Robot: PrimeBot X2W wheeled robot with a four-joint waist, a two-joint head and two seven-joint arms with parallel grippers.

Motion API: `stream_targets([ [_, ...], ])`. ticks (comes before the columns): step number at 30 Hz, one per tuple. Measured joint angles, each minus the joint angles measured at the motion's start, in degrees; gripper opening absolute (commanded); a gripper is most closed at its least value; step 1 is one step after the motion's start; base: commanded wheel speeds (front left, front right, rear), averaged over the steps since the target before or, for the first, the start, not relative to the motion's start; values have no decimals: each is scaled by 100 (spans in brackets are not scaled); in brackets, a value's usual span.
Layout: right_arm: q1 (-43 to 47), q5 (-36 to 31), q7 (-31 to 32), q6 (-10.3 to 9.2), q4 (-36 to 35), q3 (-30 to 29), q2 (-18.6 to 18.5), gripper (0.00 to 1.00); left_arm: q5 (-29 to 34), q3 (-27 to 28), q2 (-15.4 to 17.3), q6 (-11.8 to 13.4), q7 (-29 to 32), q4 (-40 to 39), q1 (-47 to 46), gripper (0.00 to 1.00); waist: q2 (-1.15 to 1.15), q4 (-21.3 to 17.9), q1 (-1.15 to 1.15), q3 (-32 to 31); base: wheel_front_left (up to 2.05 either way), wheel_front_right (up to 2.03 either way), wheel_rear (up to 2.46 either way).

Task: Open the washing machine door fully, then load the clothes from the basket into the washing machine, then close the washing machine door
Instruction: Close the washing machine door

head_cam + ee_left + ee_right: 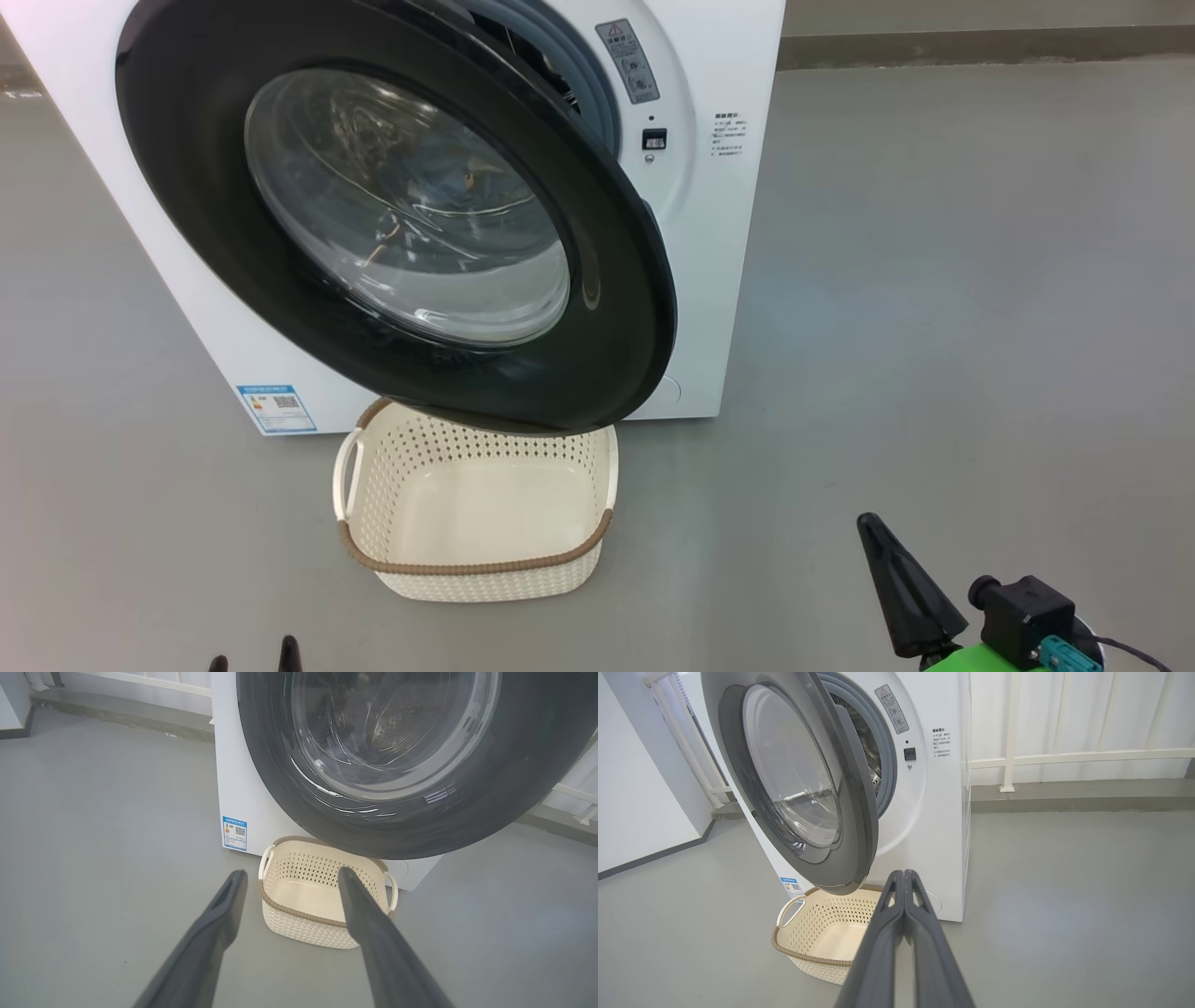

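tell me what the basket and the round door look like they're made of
Small cream perforated basket: looks like matte moulded plastic, judging by its even punched holes; its brown woven-look rim is probably plastic too. Large round washing machine door: glossy black rim, likely plastic, around a clear bulging window with reflections, apparently glass.

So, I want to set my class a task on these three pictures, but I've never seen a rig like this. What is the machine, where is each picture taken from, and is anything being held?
It is a wheeled robot with two arms, each ending in a hand with two long dark fingers. One picture looks down from its head; the other two come from cameras on its wrists, looking along the fingers. In front stands a white washing machine with its round black door part open. A cream basket sits on the grey floor under the door, and it looks empty. The left hand is open, the right hand is shut. Neither holds anything.
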Motion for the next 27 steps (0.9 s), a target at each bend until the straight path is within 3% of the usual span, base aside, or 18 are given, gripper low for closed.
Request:
stream_targets([
  [8, -146, 78, 0, 0, -120, -380, 21, 0, 98, 23, -67, -90, 0, 1, -1, 100, 0, 29, 0, 13, 0, 0, 0],
  [17, -1218, 144, -1, 0, -932, -454, 7, 0, 124, 21, -96, -125, -7, 15, -4, 100, 0, 69, 0, 57, 0, 0, 0],
  [21, -1699, 257, -2, 0, -1139, -83, -5, 0, 145, -14, -99, -149, -7, 21, -10, 100, 0, 119, 0, 118, 0, 0, 0],
  [27, -2222, 376, -2, 0, -793, 1110, -46, 0, 165, -158, -103, -191, -7, 37, -75, 100, 0, 220, 0, 356, 0, 0, 0],
])
